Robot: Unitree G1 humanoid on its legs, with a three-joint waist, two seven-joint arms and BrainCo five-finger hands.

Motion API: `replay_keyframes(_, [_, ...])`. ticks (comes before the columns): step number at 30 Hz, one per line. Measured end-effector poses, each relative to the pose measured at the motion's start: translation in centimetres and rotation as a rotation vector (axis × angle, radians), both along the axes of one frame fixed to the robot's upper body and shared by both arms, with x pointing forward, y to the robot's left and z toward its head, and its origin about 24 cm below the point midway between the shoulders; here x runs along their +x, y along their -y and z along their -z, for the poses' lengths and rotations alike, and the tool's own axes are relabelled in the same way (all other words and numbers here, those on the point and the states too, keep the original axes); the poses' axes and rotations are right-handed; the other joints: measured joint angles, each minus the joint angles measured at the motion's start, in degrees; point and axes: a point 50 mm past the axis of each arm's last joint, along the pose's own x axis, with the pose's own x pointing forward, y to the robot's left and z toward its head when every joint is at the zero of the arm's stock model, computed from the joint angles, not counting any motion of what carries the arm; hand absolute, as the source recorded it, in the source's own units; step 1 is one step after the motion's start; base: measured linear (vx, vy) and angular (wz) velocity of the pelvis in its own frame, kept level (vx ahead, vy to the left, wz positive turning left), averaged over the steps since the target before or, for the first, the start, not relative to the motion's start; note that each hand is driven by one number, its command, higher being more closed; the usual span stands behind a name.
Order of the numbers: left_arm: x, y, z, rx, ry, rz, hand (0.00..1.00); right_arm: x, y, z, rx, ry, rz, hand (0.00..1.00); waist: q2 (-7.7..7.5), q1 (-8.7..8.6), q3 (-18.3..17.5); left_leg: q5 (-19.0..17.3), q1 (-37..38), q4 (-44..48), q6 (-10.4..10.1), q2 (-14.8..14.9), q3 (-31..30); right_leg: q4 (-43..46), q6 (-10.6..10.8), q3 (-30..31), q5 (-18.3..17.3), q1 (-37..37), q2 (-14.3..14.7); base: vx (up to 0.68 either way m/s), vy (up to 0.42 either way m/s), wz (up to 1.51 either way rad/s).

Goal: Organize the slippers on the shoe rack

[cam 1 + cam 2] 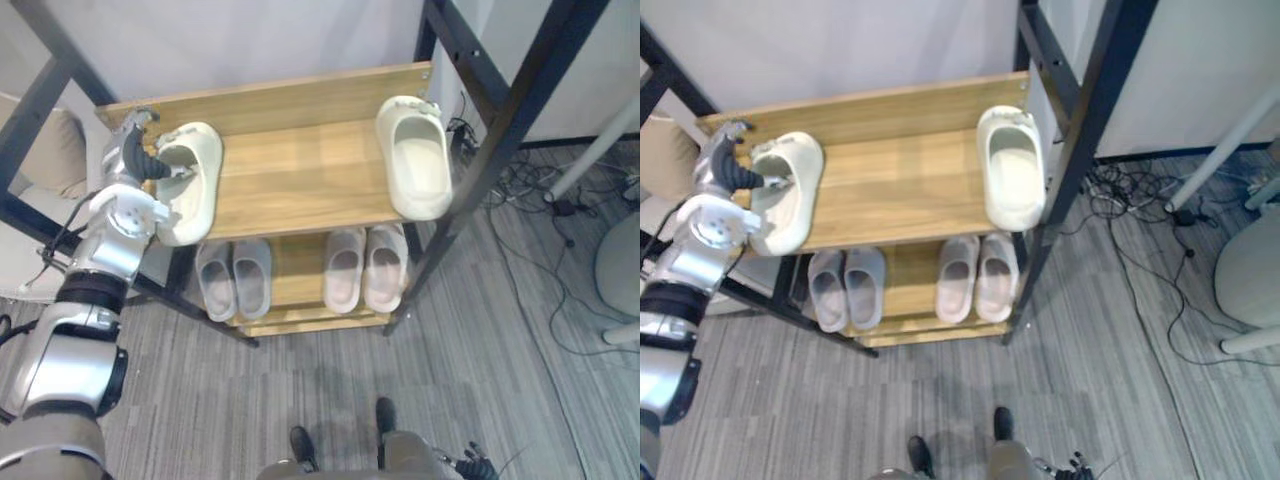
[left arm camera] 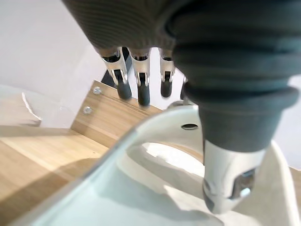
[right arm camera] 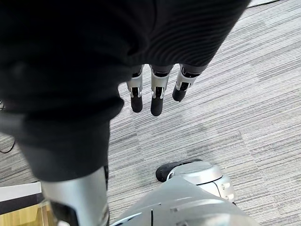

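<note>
Left hand [image 1: 128,165] is starting to close on the left cream slipper [image 1: 190,185] at its far, closed end: thumb is down inside the opening, fingers are hanging fairly straight past the outer edge, so it looks like the start of a pinch, not a full wrap. That slipper is lying at the left end of the top shelf [image 1: 300,170], long axis running front to back, toe end seemingly toward the wall, heel poking out at the shelf's front edge. Its mate, the right cream slipper [image 1: 415,160], is lying at the right end of the same shelf, well apart, roughly parallel, bare wood between the two. So pairing them is turning on a sideways slide to the robot's right, across the long axis, and the left hand is the nearer one by far. Below, a grey pair [image 1: 233,278] and a pink pair [image 1: 366,268] are already sitting side by side on the lower shelf of the shoe rack [image 1: 500,130]. Right hand [image 3: 157,101] is hanging low over the striped floor [image 3: 244,94], fingers relaxed and straight, holding nothing
</note>
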Motion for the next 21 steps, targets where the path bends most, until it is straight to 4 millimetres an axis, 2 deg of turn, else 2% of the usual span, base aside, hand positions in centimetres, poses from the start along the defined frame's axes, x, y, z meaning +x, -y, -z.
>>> replay_keyframes(12, [0.4,0.9,0.7,-0.069,0.01,0.012,1.0,-0.1,0.1,0.0,-0.004,-0.008,0.007,0.0,0.27,-0.82,0.2,-0.2,1.1,0.0,0.1,-0.2,1.5,-3.3,0.2,1.3,2.2,1.7,0.1,-0.01,-0.002,-0.08])
replay_keyframes(19, [0.9,3.9,1.1,-0.137,0.033,0.108,1.0,-0.1,0.2,0.0,-0.008,-0.012,0.007,0.0,0.67,-0.88,0.4,-0.2,1.8,-0.2,0.1,-0.3,1.2,-4.1,0.2,1.1,2.5,2.9,0.1,0.0,-0.001,0.01])
replay_keyframes(20, [1.0,5.4,1.2,-0.135,0.04,0.157,1.0,-0.1,0.2,0.0,-0.008,-0.012,0.007,0.0,0.7,-1.1,0.4,-0.2,1.9,-0.2,0.1,-0.3,0.9,-4.3,0.2,0.8,2.5,3.3,0.1,0.01,-0.01,0.12])
replay_keyframes(21, [1.1,6.0,1.2,-0.141,0.045,0.177,1.0,-0.1,0.2,0.0,-0.008,-0.012,0.007,0.0,0.72,-1.38,0.4,-0.2,2.0,-0.2,0.1,-0.3,0.5,-4.3,0.2,0.7,2.5,3.6,0.1,0.01,-0.01,0.14])
